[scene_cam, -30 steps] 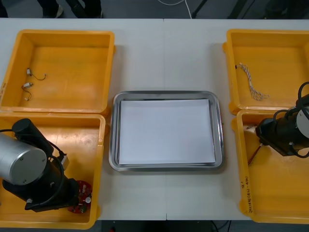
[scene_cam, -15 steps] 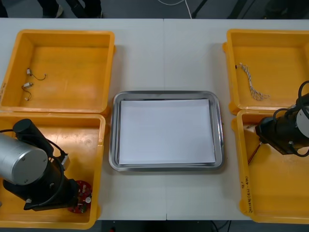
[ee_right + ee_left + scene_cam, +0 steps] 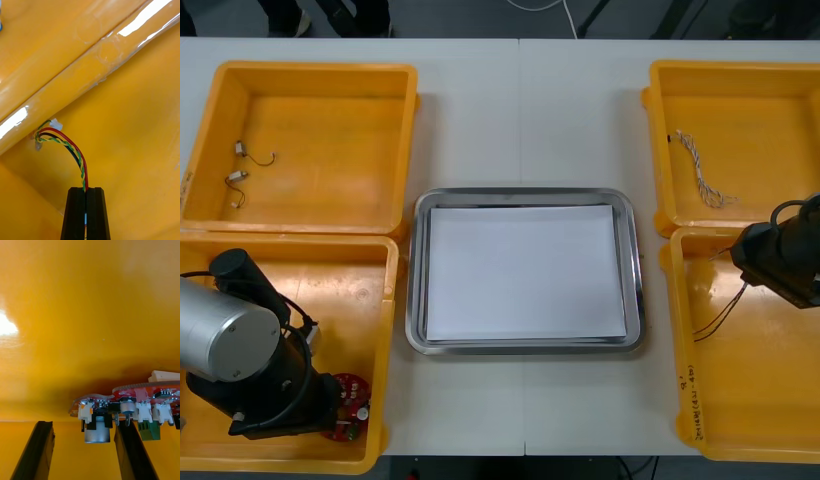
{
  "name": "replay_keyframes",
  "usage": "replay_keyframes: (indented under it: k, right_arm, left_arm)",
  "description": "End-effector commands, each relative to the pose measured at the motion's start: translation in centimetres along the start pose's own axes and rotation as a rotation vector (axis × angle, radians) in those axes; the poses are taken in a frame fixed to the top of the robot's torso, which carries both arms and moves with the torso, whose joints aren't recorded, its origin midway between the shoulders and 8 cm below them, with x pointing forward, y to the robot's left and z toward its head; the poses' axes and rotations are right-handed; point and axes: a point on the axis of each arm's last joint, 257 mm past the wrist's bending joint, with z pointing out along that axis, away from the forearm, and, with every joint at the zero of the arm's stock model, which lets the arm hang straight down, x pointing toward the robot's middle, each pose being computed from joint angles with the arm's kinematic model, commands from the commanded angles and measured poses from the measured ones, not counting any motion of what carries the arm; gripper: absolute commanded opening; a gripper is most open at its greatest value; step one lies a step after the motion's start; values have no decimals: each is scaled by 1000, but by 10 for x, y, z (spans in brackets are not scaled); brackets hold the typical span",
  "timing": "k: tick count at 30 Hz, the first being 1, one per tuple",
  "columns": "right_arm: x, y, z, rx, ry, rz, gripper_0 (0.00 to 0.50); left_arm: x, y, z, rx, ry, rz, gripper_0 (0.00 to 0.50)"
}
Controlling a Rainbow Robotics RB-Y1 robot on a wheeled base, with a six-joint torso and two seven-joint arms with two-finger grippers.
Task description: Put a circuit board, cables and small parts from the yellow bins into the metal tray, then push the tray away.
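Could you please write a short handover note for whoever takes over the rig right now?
Left gripper: open, low in the near left bin, at the edge of the red circuit board, not gripping it.
Right gripper: shut on the red and yellow cable, over the near right bin.
Metal tray: white inside, nothing in it.
Small metal parts are in the far left bin, the twisted cable in the far right bin.
Done: one cable gripped.
Left: load everything into the tray, then push it away.
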Motion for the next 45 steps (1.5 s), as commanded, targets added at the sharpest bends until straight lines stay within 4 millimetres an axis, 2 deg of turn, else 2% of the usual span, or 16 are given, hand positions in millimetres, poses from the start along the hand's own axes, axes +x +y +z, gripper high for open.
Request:
replay_keyframes:
  k: [1,2,5,12,14,16,22,29,38,45]
  right_arm:
    - [-14,19,-28,-59,-52,1,0]
    - [-15,19,-32,-63,-58,-2,0]
    - [-16,20,-42,-68,-62,-14,0]
    - [-18,18,-66,-72,-69,-39,0]
    - [-21,20,-75,-84,-86,-54,0]
    - [-24,21,-82,-94,-105,-67,0]
    - [-30,25,-103,-123,-146,-120,0]
    - [-34,25,-125,-177,-142,-156,0]
    - [-41,17,-149,-147,-149,-274,0]
    - [-44,13,-164,-110,-158,-418,0]
  left_arm:
    - [-3,-13,-1,14,-6,137,132]
    - [-2,-13,-1,14,-4,136,83]
    - [-2,-13,-1,15,-4,136,5]
    - [-3,-13,-1,14,-7,137,2]
    - [-3,-13,-2,14,-7,136,15]
    - [-3,-14,-2,17,-7,137,0]
    - [-7,-15,-5,16,-13,132,0]
    - [-23,-14,-28,33,-96,110,0]
    - [-42,9,-56,2,-174,86,0]
    - [-60,38,-76,-51,-214,57,0]
